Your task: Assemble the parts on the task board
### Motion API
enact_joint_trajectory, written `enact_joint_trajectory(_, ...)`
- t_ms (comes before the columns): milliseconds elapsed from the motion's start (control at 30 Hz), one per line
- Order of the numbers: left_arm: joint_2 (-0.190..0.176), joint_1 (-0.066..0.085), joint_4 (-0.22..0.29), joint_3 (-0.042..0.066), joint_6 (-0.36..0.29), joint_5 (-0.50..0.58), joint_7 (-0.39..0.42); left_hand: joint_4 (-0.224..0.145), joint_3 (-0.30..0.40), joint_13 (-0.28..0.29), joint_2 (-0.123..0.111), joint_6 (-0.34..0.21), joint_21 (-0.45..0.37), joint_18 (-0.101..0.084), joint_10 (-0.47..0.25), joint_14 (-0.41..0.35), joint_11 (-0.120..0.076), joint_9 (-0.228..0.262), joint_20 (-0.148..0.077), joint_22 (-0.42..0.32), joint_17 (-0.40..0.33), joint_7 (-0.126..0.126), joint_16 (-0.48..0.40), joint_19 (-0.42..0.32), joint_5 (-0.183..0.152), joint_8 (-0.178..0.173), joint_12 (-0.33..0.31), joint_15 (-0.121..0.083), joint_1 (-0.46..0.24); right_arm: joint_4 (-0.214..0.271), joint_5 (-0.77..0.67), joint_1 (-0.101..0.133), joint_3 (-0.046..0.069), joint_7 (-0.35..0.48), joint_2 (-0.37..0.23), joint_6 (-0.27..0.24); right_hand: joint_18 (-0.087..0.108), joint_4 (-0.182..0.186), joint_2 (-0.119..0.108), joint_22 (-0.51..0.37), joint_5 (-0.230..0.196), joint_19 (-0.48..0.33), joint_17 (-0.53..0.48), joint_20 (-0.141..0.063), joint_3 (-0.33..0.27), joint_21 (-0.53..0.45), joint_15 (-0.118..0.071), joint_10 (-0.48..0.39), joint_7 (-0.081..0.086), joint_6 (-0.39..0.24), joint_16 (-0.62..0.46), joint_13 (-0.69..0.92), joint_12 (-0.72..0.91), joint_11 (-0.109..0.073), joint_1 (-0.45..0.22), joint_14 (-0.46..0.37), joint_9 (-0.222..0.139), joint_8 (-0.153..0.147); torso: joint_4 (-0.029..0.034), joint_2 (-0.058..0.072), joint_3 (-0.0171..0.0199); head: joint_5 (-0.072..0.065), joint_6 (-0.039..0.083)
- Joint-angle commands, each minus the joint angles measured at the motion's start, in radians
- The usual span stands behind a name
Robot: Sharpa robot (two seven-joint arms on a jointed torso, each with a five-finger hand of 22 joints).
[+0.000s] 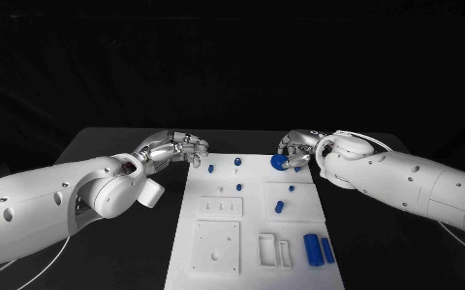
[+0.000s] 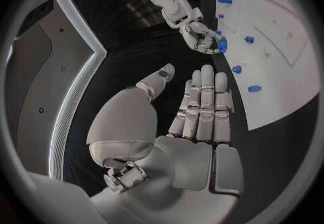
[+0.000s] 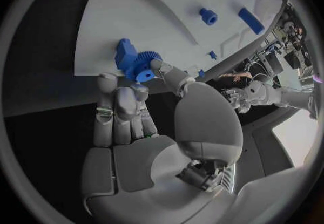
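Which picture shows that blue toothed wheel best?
The right wrist view: the blue gear sits close, teeth visible, pinched by the right hand. Head view and left wrist view show it only as a small blue blob.

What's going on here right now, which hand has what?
The right robot hand holds a blue gear in its fingertips at the far edge of the white board. The left robot hand hovers beside the board's far left corner, fingers apart, holding nothing. Other small blue parts lie on the board, among them two blue cylinders side by side near its right edge.
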Motion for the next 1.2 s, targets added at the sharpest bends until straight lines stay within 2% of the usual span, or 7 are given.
enact_joint_trajectory(33,0.002,0.002,0.001,0.001,0.016,-0.004,0.012,0.0,0.005,0.001,-0.001,-0.008,-0.004,0.011,0.0,0.002,0.004,0.002,0.002,0.002,0.001,0.002,-0.006,-0.003,-0.003,-0.004,-0.007,0.008,-0.001,-0.007,-0.022,-0.01,-0.002,0.003,0.007,-0.001,0.027,-0.007,0.0,0.021,-0.001,-0.004,0.002,-0.006,0.002,0.005,0.003,0.001,0.002,0.009,-0.004,-0.001,0.007,0.003,0.01,0.001,0.0,0.003,0.0004,0.0,-0.0001,0.001,0.0)
enact_joint_trajectory(67,0.002,0.002,0.0,0.001,0.015,-0.004,0.012,0.0,0.005,0.001,-0.001,-0.008,-0.004,0.011,0.0,0.002,0.004,0.002,0.002,0.002,0.001,0.002,-0.006,-0.003,-0.003,-0.004,-0.007,0.008,-0.001,-0.008,-0.022,-0.013,-0.002,0.002,0.008,-0.004,0.027,-0.007,0.001,0.021,-0.003,-0.004,0.003,-0.005,0.003,0.005,0.002,0.001,0.001,0.012,-0.004,-0.001,0.007,0.003,0.009,0.002,0.0,0.005,0.0003,0.0,0.0003,0.002,-0.001)
enact_joint_trajectory(167,-0.001,0.002,0.002,0.001,0.015,-0.004,0.011,0.0,0.005,0.001,-0.001,-0.008,-0.004,0.01,0.0,0.002,0.004,0.002,0.003,0.002,0.001,0.002,-0.006,-0.003,-0.003,-0.004,-0.007,0.008,-0.001,-0.012,-0.022,-0.02,-0.002,0.001,0.013,-0.007,0.027,0.003,0.01,0.02,-0.076,-0.004,0.012,-0.004,0.019,0.007,-0.003,0.003,-0.005,0.031,-0.003,-0.004,0.009,-0.003,0.011,0.006,0.003,0.015,0.0012,0.001,0.0012,0.004,-0.003)
enact_joint_trajectory(467,-0.005,0.002,0.005,0.001,0.014,-0.004,0.011,0.0,0.005,0.002,-0.001,-0.008,-0.004,0.011,0.0,0.002,0.004,0.002,0.003,0.002,0.002,0.002,-0.007,-0.003,-0.003,-0.004,-0.008,0.008,-0.001,-0.023,-0.064,-0.029,-0.002,-0.007,0.013,-0.014,0.027,0.023,0.023,0.02,-0.136,-0.004,0.025,-0.003,0.068,0.01,-0.023,0.009,-0.028,0.096,-0.007,-0.01,0.009,-0.025,0.015,0.013,0.018,0.048,0.0016,0.003,0.001,0.008,-0.008)
enact_joint_trajectory(700,-0.005,0.002,0.004,0.001,0.014,-0.004,0.01,0.0,0.005,0.002,-0.001,-0.008,-0.005,0.011,0.0,0.002,0.004,0.002,0.003,0.002,0.002,0.002,-0.007,-0.003,-0.003,-0.004,-0.008,0.008,-0.001,-0.02,-0.064,-0.031,-0.002,0.002,0.013,-0.008,0.027,0.029,0.028,0.021,-0.14,-0.004,0.029,-0.001,0.084,0.013,-0.035,0.013,-0.042,0.141,-0.011,-0.013,0.007,-0.038,0.013,0.016,0.035,0.073,-0.0007,0.001,0.0006,0.009,-0.012)
enact_joint_trajectory(1033,-0.005,0.002,0.004,0.001,0.013,-0.004,0.01,0.0,0.005,0.002,-0.001,-0.008,-0.005,0.011,0.0,0.002,0.004,0.002,0.003,0.002,0.002,0.001,-0.007,-0.003,-0.003,-0.004,-0.009,0.008,0.0,-0.012,-0.061,-0.031,-0.002,0.0,0.012,0.001,0.027,0.047,0.071,0.021,-0.117,-0.007,0.034,0.001,0.122,0.016,-0.045,0.016,-0.053,0.167,-0.017,-0.016,0.004,-0.048,0.003,0.018,0.051,0.085,0.0012,0.001,0.0002,0.007,-0.014)
enact_joint_trajectory(1200,-0.007,0.002,0.006,0.001,0.013,-0.004,0.01,0.0,0.005,0.002,-0.001,-0.008,-0.005,0.011,0.001,0.002,0.004,0.003,0.003,0.002,0.002,0.001,-0.007,-0.003,-0.003,-0.004,-0.009,0.008,0.0,-0.01,-0.065,-0.031,-0.002,-0.005,0.01,-0.007,0.027,0.051,0.064,0.021,-0.115,-0.007,0.035,0.002,0.124,0.017,-0.045,0.017,-0.054,0.169,-0.019,-0.017,0.003,-0.049,-0.008,0.018,0.054,0.085,0.0007,0.001,-0.0001,0.006,-0.014)
